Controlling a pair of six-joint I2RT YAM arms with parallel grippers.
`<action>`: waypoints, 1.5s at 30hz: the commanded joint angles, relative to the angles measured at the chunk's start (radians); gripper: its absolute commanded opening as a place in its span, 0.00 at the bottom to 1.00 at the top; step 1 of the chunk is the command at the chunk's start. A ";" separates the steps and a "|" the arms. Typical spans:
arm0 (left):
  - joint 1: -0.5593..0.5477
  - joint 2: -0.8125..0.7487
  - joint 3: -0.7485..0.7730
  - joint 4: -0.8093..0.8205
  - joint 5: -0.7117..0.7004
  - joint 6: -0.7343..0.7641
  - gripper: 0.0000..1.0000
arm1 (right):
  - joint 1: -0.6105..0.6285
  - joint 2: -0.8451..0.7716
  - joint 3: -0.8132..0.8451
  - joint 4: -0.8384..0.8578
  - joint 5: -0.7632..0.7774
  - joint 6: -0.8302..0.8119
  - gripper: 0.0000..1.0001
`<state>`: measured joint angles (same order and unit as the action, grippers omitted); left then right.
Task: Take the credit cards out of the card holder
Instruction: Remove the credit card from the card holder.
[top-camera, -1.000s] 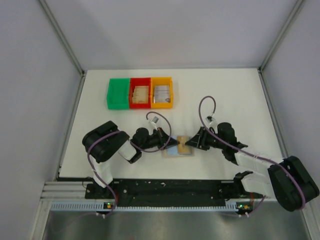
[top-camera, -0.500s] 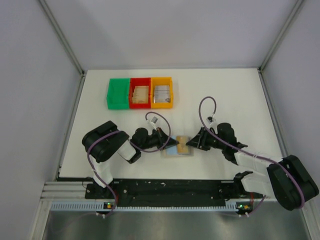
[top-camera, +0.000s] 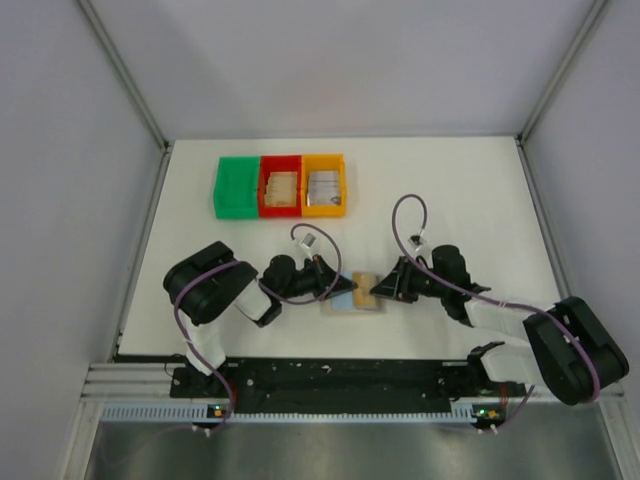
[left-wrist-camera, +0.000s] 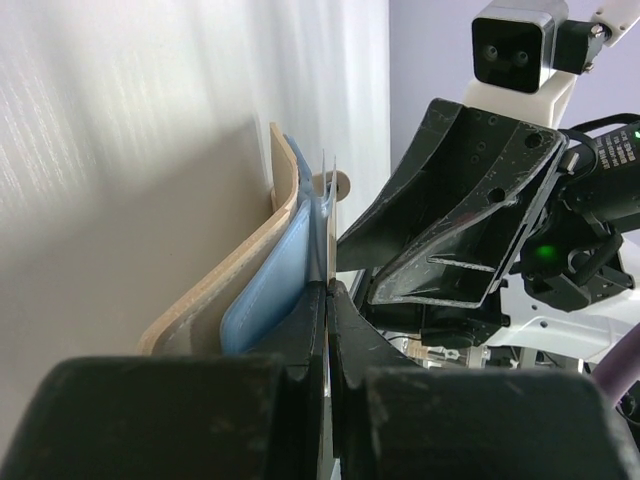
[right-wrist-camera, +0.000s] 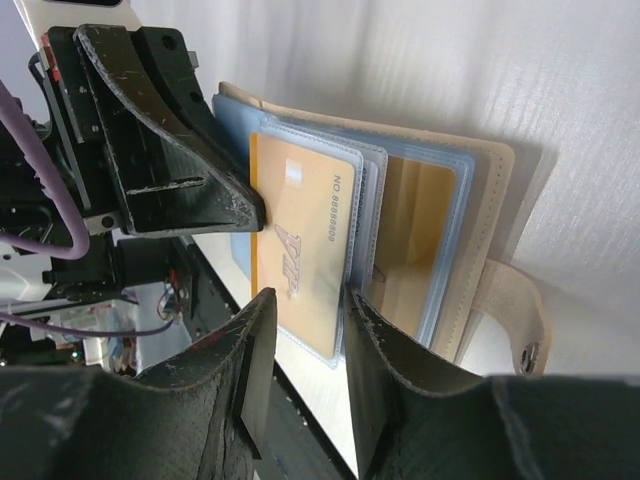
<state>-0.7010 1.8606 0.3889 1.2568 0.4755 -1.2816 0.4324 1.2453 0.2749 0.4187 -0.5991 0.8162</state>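
The card holder (top-camera: 356, 296) lies open on the table between both grippers, tan outside (right-wrist-camera: 492, 190) with blue-grey sleeves (left-wrist-camera: 262, 290). My left gripper (top-camera: 343, 287) is shut on a thin sleeve page near the holder's middle. A tan-yellow credit card (right-wrist-camera: 305, 225) marked VIP sticks out of a clear sleeve. My right gripper (right-wrist-camera: 308, 298) is open, with one finger on each side of that card's near edge and a gap showing. In the top view it (top-camera: 377, 291) is at the holder's right side. Another tan card (right-wrist-camera: 420, 215) sits deeper in a sleeve.
Three bins stand in a row at the back left: green (top-camera: 235, 187), red (top-camera: 281, 186) with tan cards in it, orange (top-camera: 324, 185) with grey cards in it. The holder's snap strap (right-wrist-camera: 515, 320) lies on the table beside my right finger.
My right arm has shifted slightly left towards the card holder. The left arm and the holder have not moved.
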 joint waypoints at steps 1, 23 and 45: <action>0.005 -0.057 0.011 0.354 0.018 -0.010 0.00 | -0.015 0.008 0.007 0.085 -0.034 0.011 0.32; 0.064 -0.074 -0.057 0.383 0.060 -0.012 0.05 | -0.055 -0.017 -0.013 0.071 -0.004 -0.009 0.00; 0.077 -0.110 -0.019 0.412 0.121 -0.012 0.04 | -0.050 0.111 0.056 0.215 -0.123 0.046 0.46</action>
<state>-0.6289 1.7916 0.3435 1.2652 0.5739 -1.2846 0.3882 1.3231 0.2966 0.5423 -0.6861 0.8455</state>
